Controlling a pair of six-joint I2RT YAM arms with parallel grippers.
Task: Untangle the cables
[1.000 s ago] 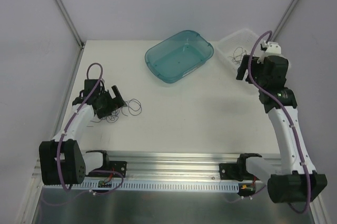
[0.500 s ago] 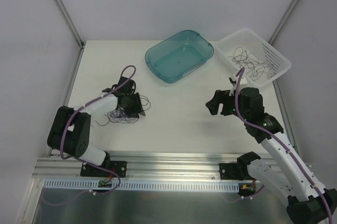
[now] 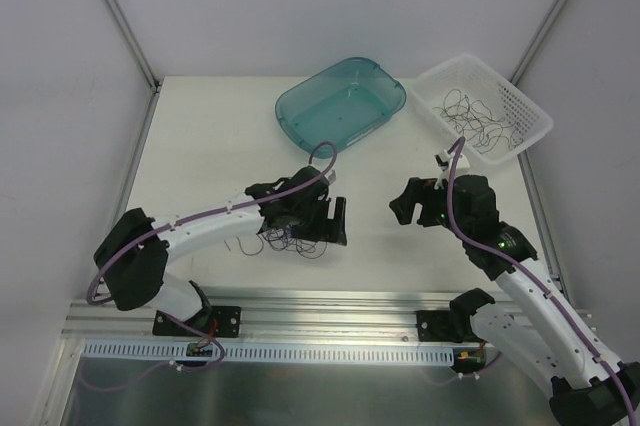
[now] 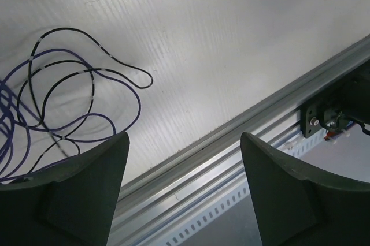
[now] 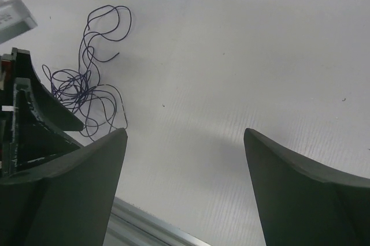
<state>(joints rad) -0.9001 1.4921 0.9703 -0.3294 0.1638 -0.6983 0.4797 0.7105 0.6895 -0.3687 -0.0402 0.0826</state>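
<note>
A bunch of thin dark blue-purple cables (image 3: 287, 240) lies tangled on the white table, just under my left gripper (image 3: 330, 216). In the left wrist view the cable loops (image 4: 69, 99) lie above the left finger and pass behind it. My left gripper (image 4: 185, 137) is open with nothing between its fingers. My right gripper (image 3: 404, 202) is open and empty over bare table, to the right of the bunch. In the right wrist view my right gripper (image 5: 185, 133) faces the cable bunch (image 5: 87, 87) at the upper left. More thin cables (image 3: 480, 124) lie in the white basket.
A teal plastic tub (image 3: 385, 86) stands at the back centre. A white mesh basket (image 3: 530, 111) stands at the back right. The aluminium rail (image 3: 330, 306) runs along the table's near edge and shows in the left wrist view (image 4: 231, 142). White walls enclose the table.
My left gripper has swept from the table's left side to the centre, and the cable bunch has shifted right with it. My right arm left the basket earlier and now holds nearly still.
</note>
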